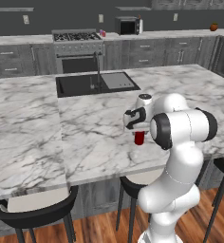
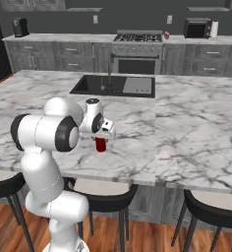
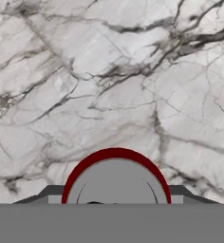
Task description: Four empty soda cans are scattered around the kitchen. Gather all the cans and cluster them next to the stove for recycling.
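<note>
My claw [image 1: 139, 134] on the red can [image 1: 139, 138]
The can stands upright on the marble counter [image 1: 85, 128]; my fingers sit either side, clamped on it.

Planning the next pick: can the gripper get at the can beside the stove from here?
Probably not: the gripper sits over a red can on the island, while the can beside the stove stands across the aisle.

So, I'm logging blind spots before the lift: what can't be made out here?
- Pincer tips: hand view, cut off at the bottom, flanking the red can.
- Red can's top: base views, hidden under the hand.
- Small can beside the stove: left base view, too small for detail.
</note>
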Controlling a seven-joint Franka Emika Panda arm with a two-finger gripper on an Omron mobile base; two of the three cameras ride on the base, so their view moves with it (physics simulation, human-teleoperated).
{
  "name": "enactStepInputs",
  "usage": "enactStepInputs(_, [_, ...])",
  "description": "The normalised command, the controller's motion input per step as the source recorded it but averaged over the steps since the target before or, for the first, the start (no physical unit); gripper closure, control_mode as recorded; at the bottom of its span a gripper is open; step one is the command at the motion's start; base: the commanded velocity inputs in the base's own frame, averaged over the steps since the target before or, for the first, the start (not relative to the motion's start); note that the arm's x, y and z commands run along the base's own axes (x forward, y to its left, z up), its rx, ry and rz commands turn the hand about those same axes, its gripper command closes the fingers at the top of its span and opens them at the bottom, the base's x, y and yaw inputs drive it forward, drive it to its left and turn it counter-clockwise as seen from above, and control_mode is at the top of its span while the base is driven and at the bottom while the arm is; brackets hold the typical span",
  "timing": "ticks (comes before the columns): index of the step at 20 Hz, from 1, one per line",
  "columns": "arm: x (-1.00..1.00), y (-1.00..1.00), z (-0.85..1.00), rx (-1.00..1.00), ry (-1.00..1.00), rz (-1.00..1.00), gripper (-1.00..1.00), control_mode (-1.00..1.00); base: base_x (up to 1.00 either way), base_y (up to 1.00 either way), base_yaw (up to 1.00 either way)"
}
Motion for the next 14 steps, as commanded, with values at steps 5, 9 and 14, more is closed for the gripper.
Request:
enactStepInputs(5, [0.01,-0.03,0.47,0.00,-0.01,0.00,1.00,-1.00,0.00,0.00,0.00])
enactStepInputs(9, [-0.01,-0.01,0.75,0.00,0.00,0.00,1.00,-1.00,0.00,0.00,0.00])
enactStepInputs(14, [-0.43,-0.14,0.79,0.00,0.00,0.00,1.00,-1.00,0.00,0.00,0.00])
